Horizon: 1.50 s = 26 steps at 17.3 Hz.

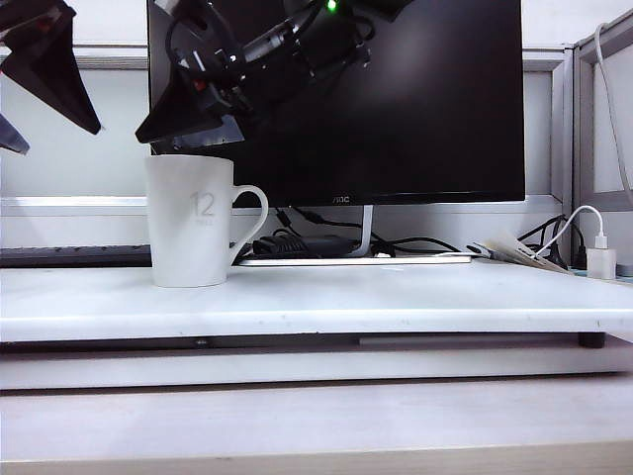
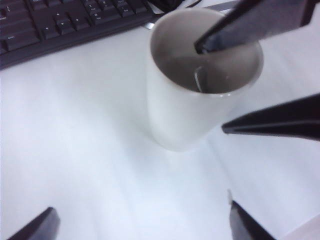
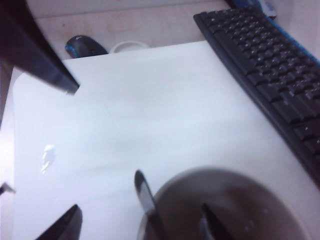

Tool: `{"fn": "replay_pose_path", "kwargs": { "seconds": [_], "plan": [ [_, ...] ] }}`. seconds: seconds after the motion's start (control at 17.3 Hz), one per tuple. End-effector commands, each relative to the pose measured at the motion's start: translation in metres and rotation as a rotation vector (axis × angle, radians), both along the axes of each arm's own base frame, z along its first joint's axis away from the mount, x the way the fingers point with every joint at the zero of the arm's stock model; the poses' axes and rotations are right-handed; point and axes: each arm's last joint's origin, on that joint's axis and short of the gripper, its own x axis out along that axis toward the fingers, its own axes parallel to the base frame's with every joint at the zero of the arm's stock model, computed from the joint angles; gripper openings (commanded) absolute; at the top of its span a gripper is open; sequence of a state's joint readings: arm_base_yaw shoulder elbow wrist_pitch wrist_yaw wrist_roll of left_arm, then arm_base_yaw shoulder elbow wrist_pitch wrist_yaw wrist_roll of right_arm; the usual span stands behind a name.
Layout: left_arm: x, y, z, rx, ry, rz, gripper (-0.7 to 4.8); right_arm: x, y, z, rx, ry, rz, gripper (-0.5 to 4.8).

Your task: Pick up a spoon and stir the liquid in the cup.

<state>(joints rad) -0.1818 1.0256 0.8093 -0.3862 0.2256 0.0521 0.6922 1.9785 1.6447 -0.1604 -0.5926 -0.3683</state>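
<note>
The white "12" mug stands on the white bench, left of centre in the exterior view, a thin spoon handle leaning inside it. The right gripper hangs just above its rim, jaws apart, apparently gripping nothing. The left gripper hovers upper left, jaws released wide.

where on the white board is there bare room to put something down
Bare patches: the white board from the cup across to the charger, and its front strip. Crowded: above the cup, where the right gripper hangs at the rim by the spoon; the left gripper hovers beside.
</note>
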Motion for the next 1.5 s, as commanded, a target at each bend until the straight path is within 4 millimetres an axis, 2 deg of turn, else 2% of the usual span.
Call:
{"fn": "replay_pose_path", "kwargs": {
  "seconds": [0.06,0.17,0.29,0.58,0.69,0.75,0.92,0.98,1.1,1.21,1.33,1.5],
  "plan": [
    [0.001,0.000,0.003,-0.006,-0.024,-0.002,4.79,0.003,0.004,0.007,0.047,-0.073,-0.012,3.01],
    [0.001,-0.001,0.004,-0.021,-0.028,-0.023,4.79,0.004,0.005,0.007,0.065,-0.093,-0.012,2.90],
    [0.003,-0.002,0.006,-0.051,-0.055,-0.054,4.79,0.006,0.007,0.005,0.070,-0.099,-0.010,2.58],
    [0.014,-0.004,0.002,-0.057,-0.071,-0.055,4.79,0.003,0.016,-0.004,0.065,-0.089,0.011,2.47],
    [0.018,-0.006,-0.003,-0.068,-0.046,-0.078,4.79,0.003,0.019,-0.008,0.065,-0.089,0.015,1.87],
    [0.019,-0.006,-0.005,-0.067,-0.038,-0.078,4.79,0.004,0.019,-0.009,0.063,-0.088,0.013,1.80],
    [0.020,-0.006,-0.005,-0.068,-0.043,-0.078,4.79,0.004,0.019,-0.010,0.063,-0.090,0.010,0.47],
    [0.020,-0.006,-0.005,-0.068,-0.043,-0.077,4.79,0.004,0.019,-0.009,0.064,-0.092,0.011,0.30],
    [0.020,-0.006,-0.005,-0.068,-0.042,-0.077,4.79,0.005,0.019,-0.010,0.059,-0.094,-0.002,0.29],
    [0.019,-0.006,-0.005,-0.067,-0.041,-0.077,4.79,0.005,0.019,-0.009,0.056,-0.098,-0.012,-0.05],
    [0.019,-0.006,-0.005,-0.067,-0.041,-0.077,4.79,0.004,0.018,-0.007,0.059,-0.101,-0.014,-0.05],
    [0.020,-0.006,-0.004,-0.069,-0.054,-0.078,4.79,0.004,0.008,0.008,0.069,-0.111,-0.027,-0.05]
  ]
}}
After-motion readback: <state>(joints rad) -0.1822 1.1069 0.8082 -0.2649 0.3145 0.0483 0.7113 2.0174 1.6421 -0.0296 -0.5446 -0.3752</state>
